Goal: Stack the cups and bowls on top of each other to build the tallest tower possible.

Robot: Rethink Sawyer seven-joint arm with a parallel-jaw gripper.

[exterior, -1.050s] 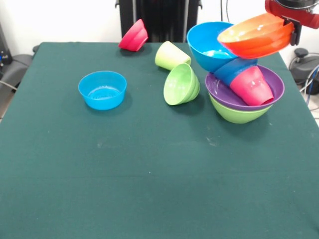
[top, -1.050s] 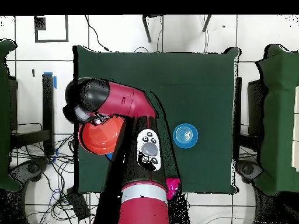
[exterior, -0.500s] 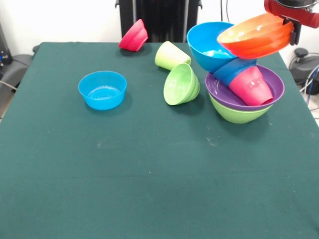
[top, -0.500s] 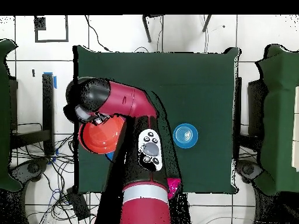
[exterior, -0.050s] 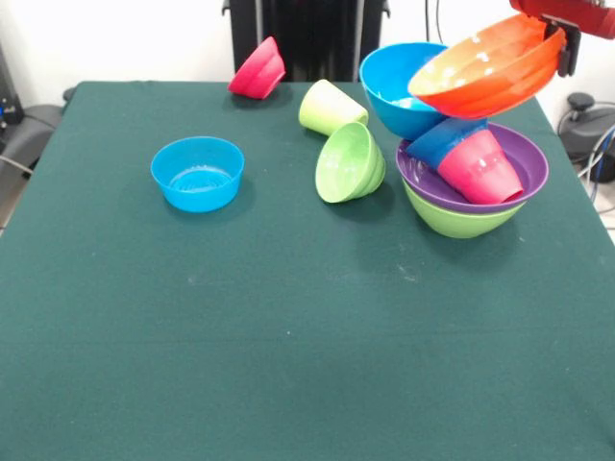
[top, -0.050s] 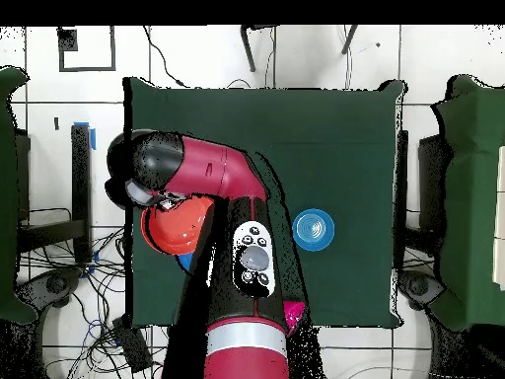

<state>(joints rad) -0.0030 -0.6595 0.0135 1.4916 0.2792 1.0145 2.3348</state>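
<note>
Robot gripper (exterior, -0.050s: 562, 43) pinching the tilted large orange bowl (exterior, -0.050s: 485, 65) by its rim, above the tower (exterior, -0.050s: 471, 187).

No readable labels. Tower: lime-green bowl, purple bowl, red cup (exterior, -0.050s: 480, 165); large light blue bowl (exterior, -0.050s: 399, 86) behind.

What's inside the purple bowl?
The purple bowl holds a red cup lying tilted, with a dark blue bowl against it. The bowl's floor beneath them is hidden.
</note>
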